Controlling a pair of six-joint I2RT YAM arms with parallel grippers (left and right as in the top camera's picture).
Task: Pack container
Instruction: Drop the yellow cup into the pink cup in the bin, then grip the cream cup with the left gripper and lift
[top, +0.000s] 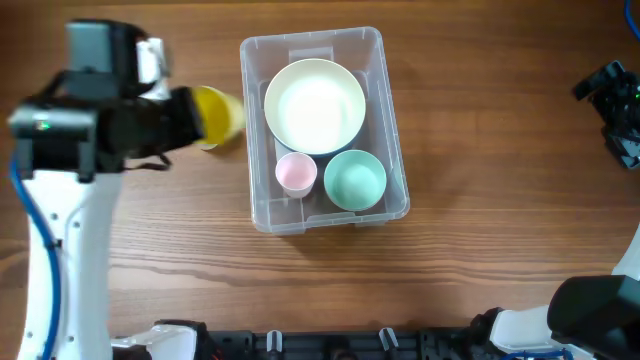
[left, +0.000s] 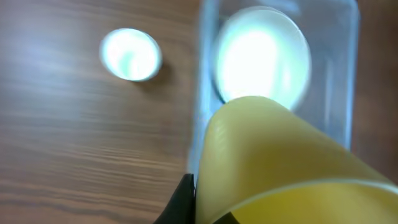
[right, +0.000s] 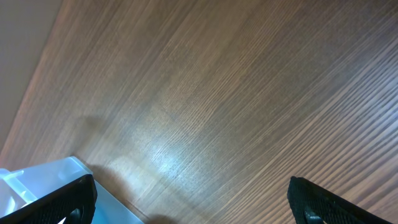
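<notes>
the container (top: 385, 120), a large clear plastic bin, is sitting at the middle of the wooden counter (top: 500, 220), with its long sides running from 12 to 6 o'clock in the overhead view. three things are resting inside it. a wide cream bowl (top: 315, 105) is filling the 12 o'clock end. a small pink cup (top: 296, 173) is standing at 7 o'clock and a mint green bowl (top: 355, 180) at 5 o'clock, the two just beside each other. all three are sitting mouth up, and nothing is showing inside them.

the left tool (top: 185, 115) is closing on a yellow cup (top: 218, 115) and holding it on its side at the container's 9 o'clock wall, toward the 10 o'clock corner. i cannot tell whether the cup is touching the wall. in the blurred left wrist view the yellow cup (left: 273, 162) is filling the foreground, with the cream bowl (left: 261, 56) beyond it. a small pale round cup (left: 130, 55) is standing on the bare counter outside the container, toward 10 o'clock in that view.

the right tool (right: 199, 202) is hanging at the counter's 3 o'clock edge, well apart from the container, its fingers spreading wide with nothing between them.
</notes>
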